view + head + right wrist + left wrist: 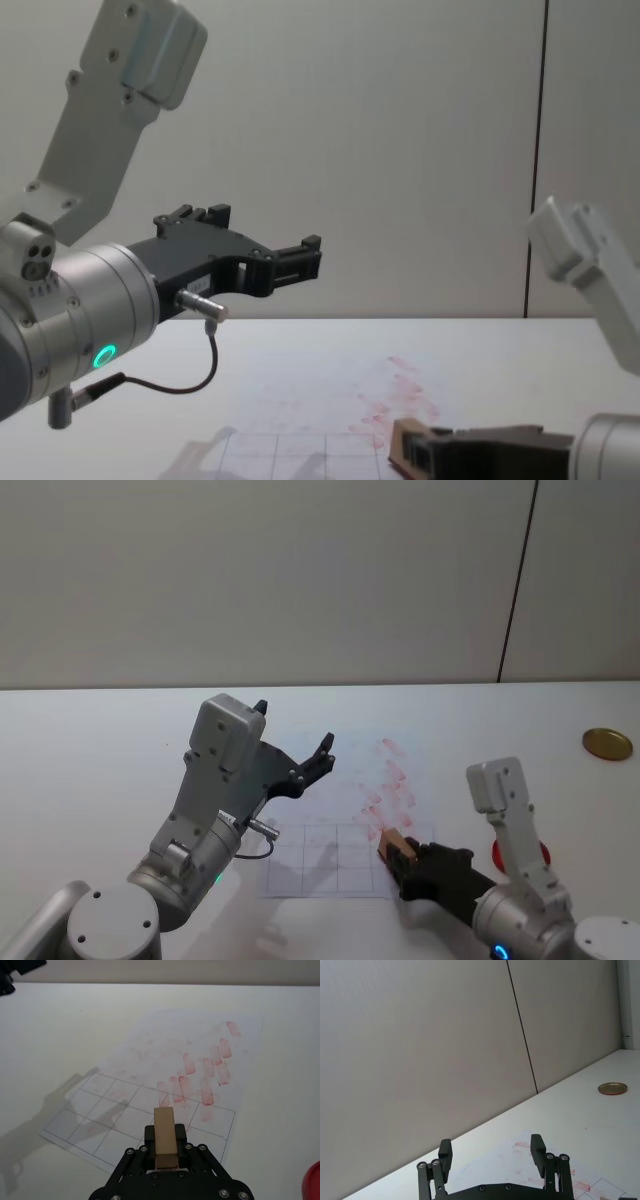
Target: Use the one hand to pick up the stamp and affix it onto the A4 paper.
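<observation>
Left end effector (295, 728) raised, spread wide — right end effector (396, 849) low, clamped.

Nothing readable anywhere tbh, the red stamp marks (207, 1067) on the A4 paper (145, 1055) are just smudgy blobs.

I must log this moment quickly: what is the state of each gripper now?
Left gripper: jaws open, holding nothing, raised.
Right gripper: jaws shut on the wooden stamp, over the A4 paper.
</observation>
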You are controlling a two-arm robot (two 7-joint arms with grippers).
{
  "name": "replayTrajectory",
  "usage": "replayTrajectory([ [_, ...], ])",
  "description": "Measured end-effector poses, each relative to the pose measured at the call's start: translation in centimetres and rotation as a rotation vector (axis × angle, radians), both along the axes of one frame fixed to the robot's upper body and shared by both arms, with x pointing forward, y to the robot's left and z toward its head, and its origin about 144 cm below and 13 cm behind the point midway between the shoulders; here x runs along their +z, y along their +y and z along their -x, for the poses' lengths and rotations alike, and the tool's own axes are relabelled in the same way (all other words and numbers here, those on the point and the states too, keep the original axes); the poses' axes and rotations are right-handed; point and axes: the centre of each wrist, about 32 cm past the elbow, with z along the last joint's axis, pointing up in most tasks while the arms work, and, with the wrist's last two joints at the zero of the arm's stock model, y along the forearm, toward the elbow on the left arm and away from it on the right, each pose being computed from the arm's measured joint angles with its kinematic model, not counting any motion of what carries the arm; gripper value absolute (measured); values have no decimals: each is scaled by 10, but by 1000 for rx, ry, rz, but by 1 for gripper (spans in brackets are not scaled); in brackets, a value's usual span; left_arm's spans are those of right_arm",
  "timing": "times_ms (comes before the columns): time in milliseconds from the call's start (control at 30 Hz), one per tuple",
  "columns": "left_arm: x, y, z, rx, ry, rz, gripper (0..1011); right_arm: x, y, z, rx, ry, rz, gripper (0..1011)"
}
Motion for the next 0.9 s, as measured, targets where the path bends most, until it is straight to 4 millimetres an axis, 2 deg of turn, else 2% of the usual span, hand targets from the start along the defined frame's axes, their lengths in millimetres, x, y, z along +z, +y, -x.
replayTrajectory([
  [900,0,0,0,0,0,0,993,-5,4,-7,-12,113,33,218],
])
